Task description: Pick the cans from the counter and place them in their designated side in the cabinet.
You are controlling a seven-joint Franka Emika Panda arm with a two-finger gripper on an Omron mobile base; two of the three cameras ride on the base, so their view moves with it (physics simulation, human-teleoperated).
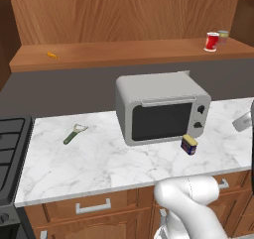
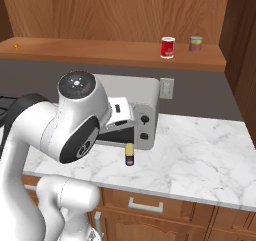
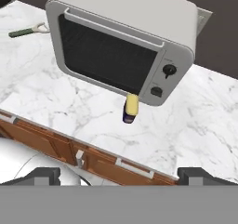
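A squat dark blue can with a yellow label (image 1: 189,145) (image 2: 129,155) (image 3: 131,108) stands on the white marble counter (image 1: 94,158) (image 2: 200,150) (image 3: 204,116), just in front of the microwave's control panel. The red can (image 1: 212,41) (image 2: 168,47) stands upright on the right part of the brown wooden cabinet shelf (image 1: 124,54) (image 2: 90,51). My gripper (image 3: 120,175) is open, its tips far apart with nothing between them. It hovers above the counter's front edge, well short of the blue can, looking down at it.
A grey microwave (image 1: 161,106) (image 2: 137,110) (image 3: 125,37) sits mid-counter. A pale can (image 1: 223,36) (image 2: 196,44) stands right of the red one on the shelf. A green-handled peeler (image 1: 74,134) (image 3: 28,31) lies at the counter's left. The black stove (image 1: 10,153) borders the left end.
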